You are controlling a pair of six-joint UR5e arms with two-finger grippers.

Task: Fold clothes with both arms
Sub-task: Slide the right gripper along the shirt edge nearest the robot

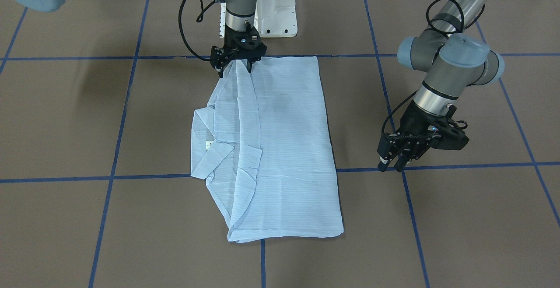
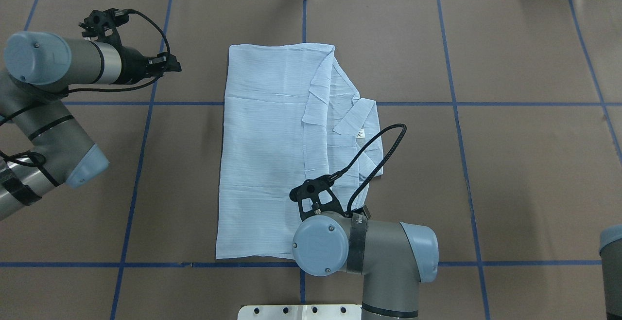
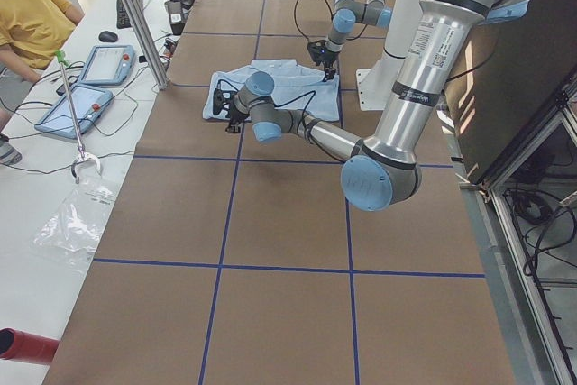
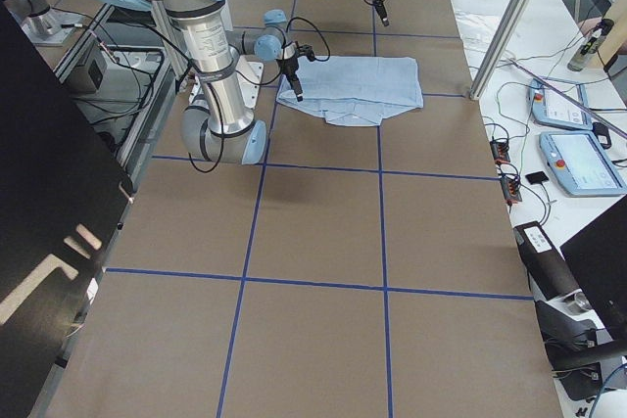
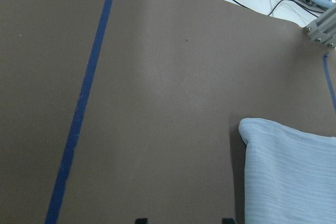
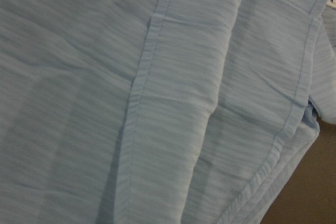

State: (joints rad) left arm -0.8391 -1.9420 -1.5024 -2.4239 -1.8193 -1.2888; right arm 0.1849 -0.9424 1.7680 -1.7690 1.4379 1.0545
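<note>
A: The left fingers (image 1: 384, 160) are seen parted, and nothing is held by them. Under them only the table (image 1: 437, 218) is found.

B: And the right fingers (image 1: 221, 70)?

A: The shirt (image 1: 288, 148) lies spread below them, and its edge rises between them. It is not pinched.

Right wrist view, filling the frame: the thin light blue finely striped cloth shirt (image 6: 168, 98) looks soft and matt, hems stitched flat. Left wrist view: the brown table covering (image 5: 157, 103) reads as smooth matt paper, its blue tape lines (image 5: 79, 119) faintly shiny. Front view, upper right: my silver-grey arm tubes (image 1: 434, 96) gleam like brushed metal, and the pale blue joint caps (image 1: 463, 49) look like smooth plastic.
</note>
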